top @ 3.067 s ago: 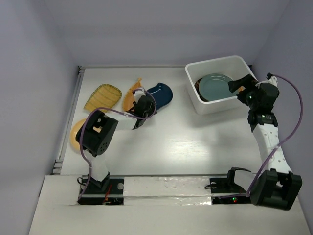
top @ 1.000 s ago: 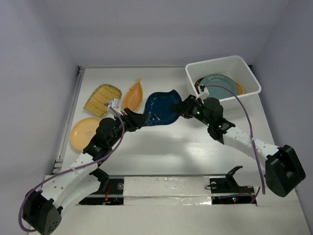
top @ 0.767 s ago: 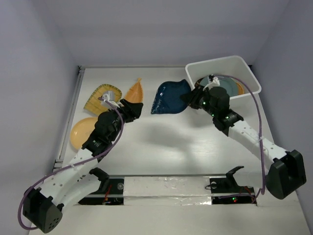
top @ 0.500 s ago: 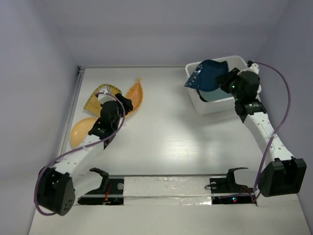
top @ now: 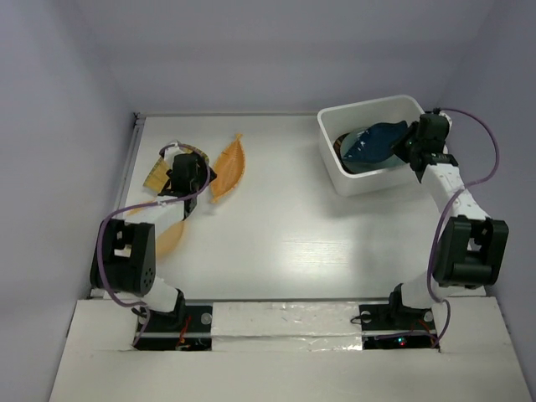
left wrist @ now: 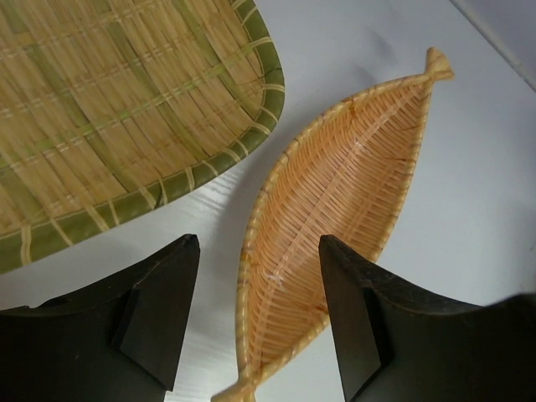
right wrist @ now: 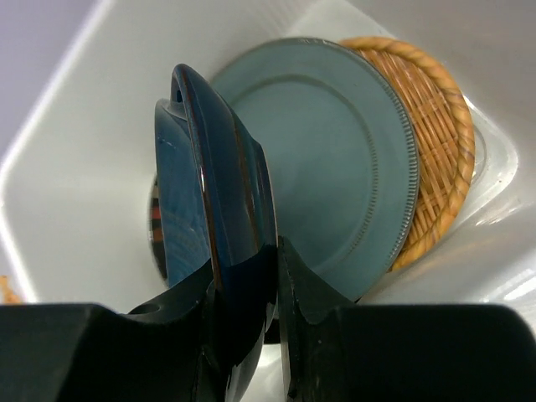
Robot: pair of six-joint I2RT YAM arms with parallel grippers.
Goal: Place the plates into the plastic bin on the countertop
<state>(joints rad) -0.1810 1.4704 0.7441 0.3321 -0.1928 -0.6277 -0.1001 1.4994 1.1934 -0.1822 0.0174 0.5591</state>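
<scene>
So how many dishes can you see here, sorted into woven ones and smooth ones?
Woven: 3 (boat-shaped dish, green-rimmed tray, round woven plate in the plastic bin)
Smooth: 4 (navy leaf plate, grey-blue plate, yellow-orange plate, striped-rim plate, only a sliver showing)
Total: 7

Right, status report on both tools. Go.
Right tool shut on navy plate, edge-up over bin. Left tool open over orange boat plate. No obstruction seen.
</scene>
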